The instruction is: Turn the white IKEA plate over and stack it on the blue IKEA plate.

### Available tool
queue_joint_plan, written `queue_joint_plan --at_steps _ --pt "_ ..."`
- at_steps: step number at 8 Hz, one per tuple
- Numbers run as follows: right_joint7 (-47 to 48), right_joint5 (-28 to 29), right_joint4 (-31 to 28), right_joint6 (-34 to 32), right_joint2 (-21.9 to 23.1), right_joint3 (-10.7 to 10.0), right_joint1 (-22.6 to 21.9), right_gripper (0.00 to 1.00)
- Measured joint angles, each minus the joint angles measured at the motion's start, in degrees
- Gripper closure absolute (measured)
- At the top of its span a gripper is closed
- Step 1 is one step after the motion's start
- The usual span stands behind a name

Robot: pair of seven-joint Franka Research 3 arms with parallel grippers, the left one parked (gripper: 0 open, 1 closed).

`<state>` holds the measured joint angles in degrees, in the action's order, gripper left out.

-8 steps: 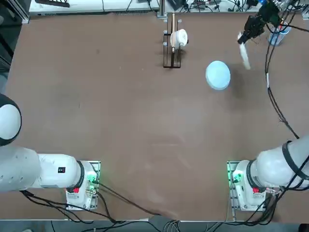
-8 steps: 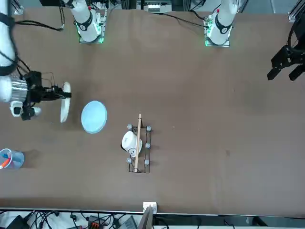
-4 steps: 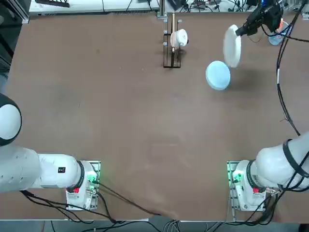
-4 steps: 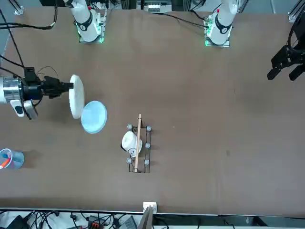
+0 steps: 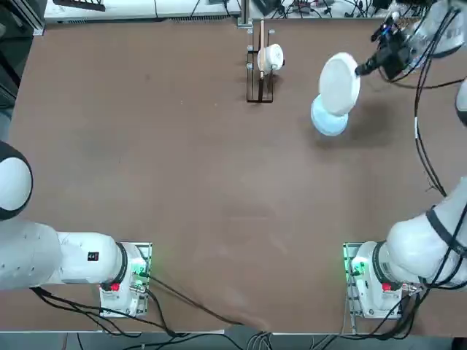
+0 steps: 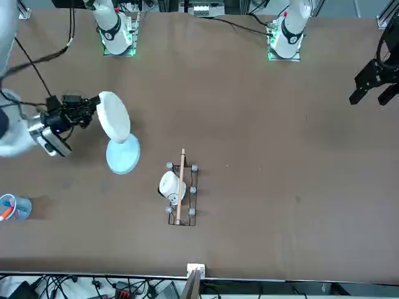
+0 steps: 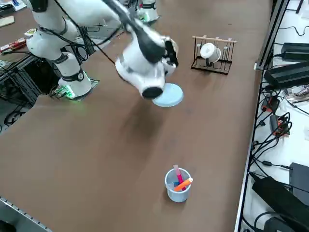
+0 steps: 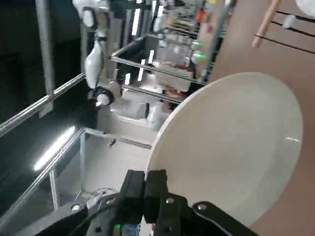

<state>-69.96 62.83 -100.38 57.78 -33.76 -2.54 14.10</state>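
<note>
The white IKEA plate [image 5: 339,83] hangs tilted in the air, held by its rim, and overlaps the far edge of the blue IKEA plate [image 5: 328,121] from above. The blue plate [image 6: 123,156] lies flat on the brown table [image 5: 204,168]. My right gripper [image 5: 359,71] is shut on the white plate's rim, on the side away from the rack. In the front view the white plate [image 6: 113,116] shows a broad face beside the gripper [image 6: 93,106]. The wrist view has the plate [image 8: 236,147] filling the space beyond the clamped fingers [image 8: 156,183]. From the right side the blurred arm stands over the blue plate [image 7: 169,95].
A black wire rack with a small white cup [image 5: 263,61] stands at the far middle of the table [image 6: 177,187]. A clear blue-tinted cup with pens [image 7: 177,184] sits near the far right corner [image 6: 14,207]. Cables trail from the right arm.
The right gripper has carried the white plate toward the blue plate and turned it from edge-on to face-on. It now overlaps the blue plate's far edge.
</note>
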Motion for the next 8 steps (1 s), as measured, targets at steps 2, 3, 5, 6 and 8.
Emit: queue_joint_plan --at_steps 2,3,5,6,8 --pt "-11.74 2.36 0.05 -2.44 -6.32 0.25 -0.01 0.97" --pt "-14.53 2.87 0.14 -2.79 -7.88 0.37 -0.03 0.97" --pt "-16.59 3.01 1.64 -2.60 -10.23 0.39 -0.02 0.97" --pt "-18.05 2.99 3.16 -2.44 -12.47 0.38 -0.03 0.97" --pt "-21.56 2.95 5.93 -1.95 -18.04 0.39 -0.12 0.97"
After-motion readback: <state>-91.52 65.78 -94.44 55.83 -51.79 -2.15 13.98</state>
